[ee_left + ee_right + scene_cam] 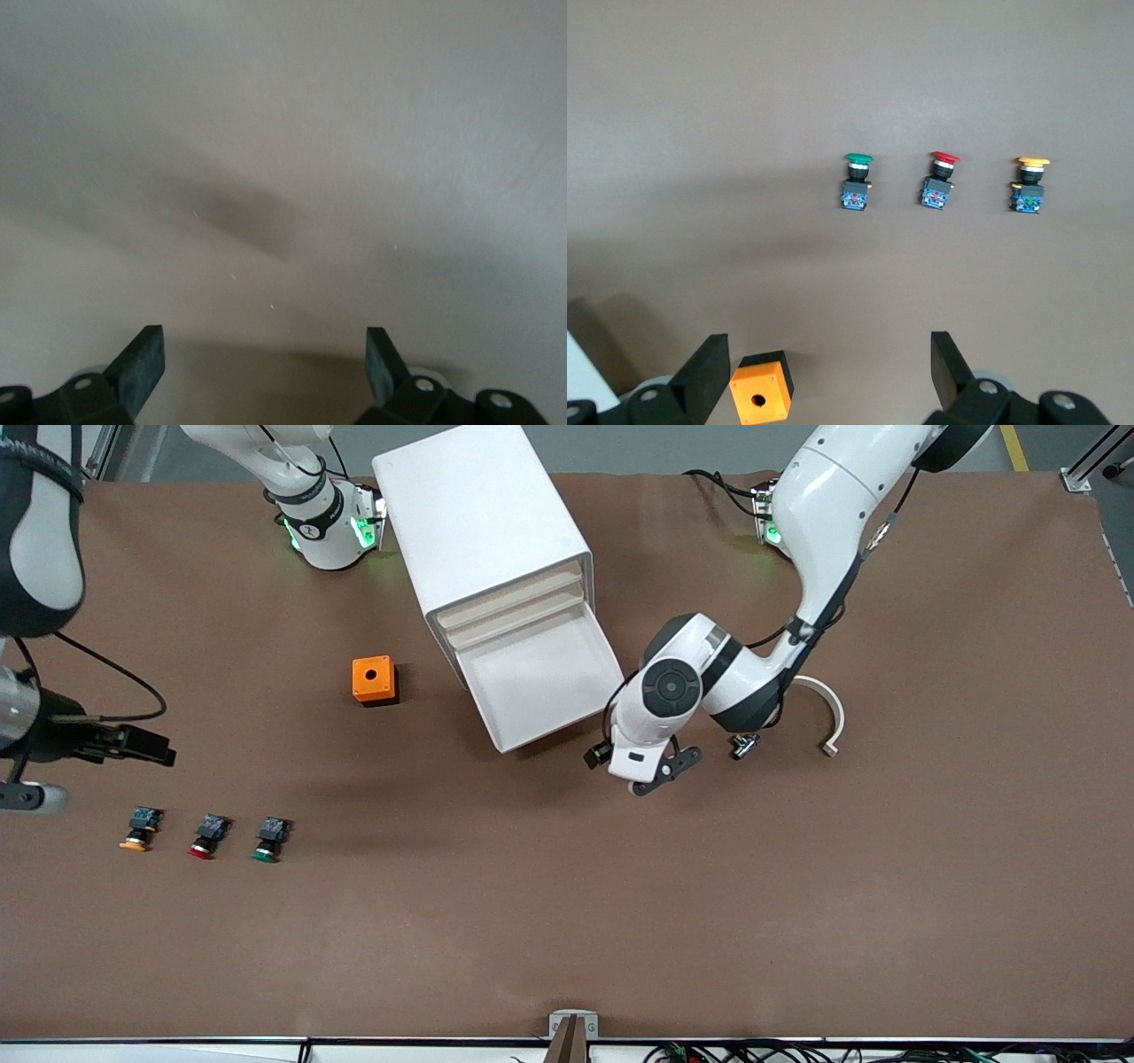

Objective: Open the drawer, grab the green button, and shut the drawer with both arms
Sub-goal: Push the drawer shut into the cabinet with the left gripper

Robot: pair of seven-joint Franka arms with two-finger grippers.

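Observation:
The white cabinet stands toward the robots' side of the table. Its lowest drawer is pulled out and its tray looks empty. My left gripper is open and empty beside the drawer's front corner. The left wrist view shows only the bare table top between the fingers. The green-capped button lies on the table toward the right arm's end, also seen in the right wrist view. My right gripper is open and empty, up in the air over that end.
A red-capped button and an orange-capped button lie in a row beside the green one. An orange box with a hole sits beside the cabinet. A white curved piece and a small metal part lie under the left arm.

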